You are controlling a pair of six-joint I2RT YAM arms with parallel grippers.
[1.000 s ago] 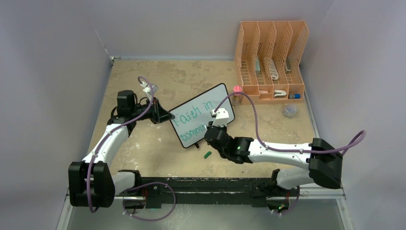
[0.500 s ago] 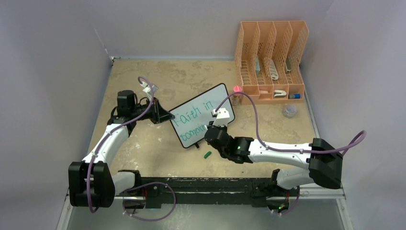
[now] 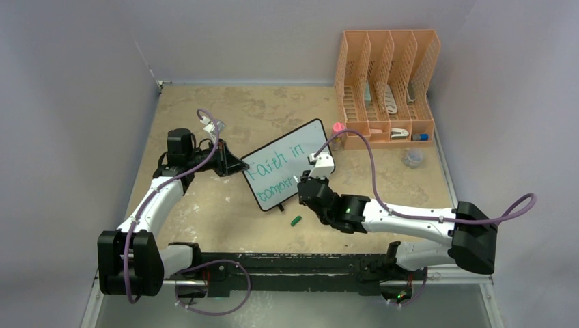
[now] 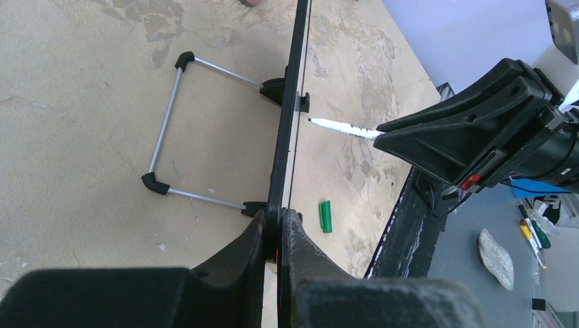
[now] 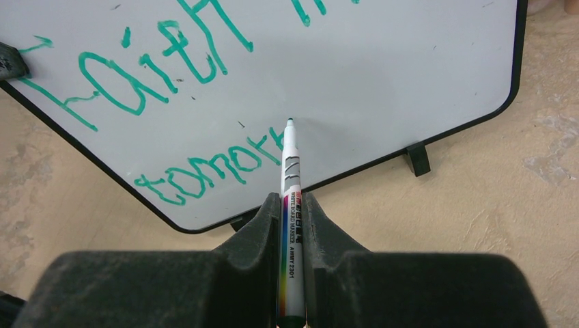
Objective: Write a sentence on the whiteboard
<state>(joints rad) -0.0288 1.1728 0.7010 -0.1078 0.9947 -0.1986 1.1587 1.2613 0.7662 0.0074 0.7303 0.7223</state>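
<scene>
The whiteboard (image 3: 304, 140) stands tilted on the table, with green lettering (image 3: 273, 168) reading "Faith in" and below it "tomorr" (image 5: 205, 169). My left gripper (image 3: 235, 166) is shut on the board's left edge, and the left wrist view shows the board edge-on (image 4: 290, 102) between its jaws (image 4: 278, 219). My right gripper (image 3: 305, 183) is shut on a white marker (image 5: 290, 171). The marker's green tip sits at the board just right of "tomorr"; it also shows in the left wrist view (image 4: 341, 128). A green marker cap (image 3: 295, 221) lies on the table below the board.
An orange file organiser (image 3: 386, 85) stands at the back right, with a pink-topped item (image 3: 337, 128) and a small clear object (image 3: 412, 158) near it. The board's wire stand (image 4: 171, 123) juts out behind it. Grey walls close in both sides.
My right arm has shifted to the right, carrying the marker a little to the right along the lower line. The left gripper and the board have not moved.
</scene>
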